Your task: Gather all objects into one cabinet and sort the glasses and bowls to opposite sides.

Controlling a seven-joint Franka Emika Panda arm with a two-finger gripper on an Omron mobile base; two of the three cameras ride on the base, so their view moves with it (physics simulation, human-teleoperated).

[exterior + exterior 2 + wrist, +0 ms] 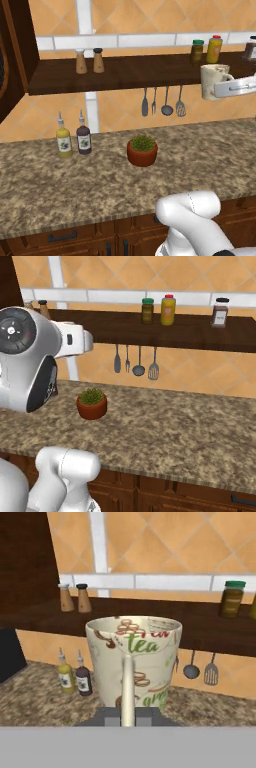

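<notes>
A cream mug (214,80) printed with "tea", one of the glasses, hangs in the air in front of the right part of the wall shelf, above the counter. My gripper (219,91) reaches in from the right and is shut on its handle. In the hand view the mug (132,657) stands upright right in front of the camera, and the gripper (127,718) pinches the thin handle between its fingers (107,716). The dark reddish-brown cabinet (11,55) stands at the far left. The bowls are out of view.
On the plank shelf (125,72) stand salt and pepper shakers (89,61) and jars (206,50). Two sauce bottles (73,137) and a terracotta plant pot (142,151) stand on the granite counter (75,185). Utensils (162,102) hang under the shelf.
</notes>
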